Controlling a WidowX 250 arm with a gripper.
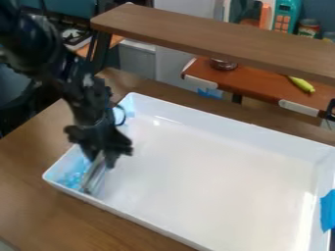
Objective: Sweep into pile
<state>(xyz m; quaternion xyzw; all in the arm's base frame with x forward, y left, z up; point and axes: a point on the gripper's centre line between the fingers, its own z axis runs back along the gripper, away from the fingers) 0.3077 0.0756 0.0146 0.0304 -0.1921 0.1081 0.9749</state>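
Leftmost, the brown wooden counter (26,162) runs along the left side, and a white rectangular tray (147,224) sits on it, one corner pointing left. The black arm (72,83) comes in from the upper left and hangs down over the tray's left end. Just inside the tray's left corner, small light-blue pieces (73,177) lie loosely together, between the left wall and a narrow, greyish metallic sweeping tool (93,176). That tool stands tilted, its lower end down near the tray's near edge, its upper end up at the pincer (103,156), which is clamped on it. Farther along the left wall, near the tray's far-left corner, there is a pale blue patch. To the right of the tool, the white tray floor stretches toward the right wall, where a piece of bright blue tape (327,211) is stuck. Beyond the tray's far edge is a lower reddish-brown shelf (258,87), with a dark round object (223,64) toward its left end and a yellow-green toy vegetable or fruit (301,84) toward its right. Above it, a brown wooden shelf (216,39) slants across, with a teal toy (286,15) and a can (308,28) behind it at the upper right.
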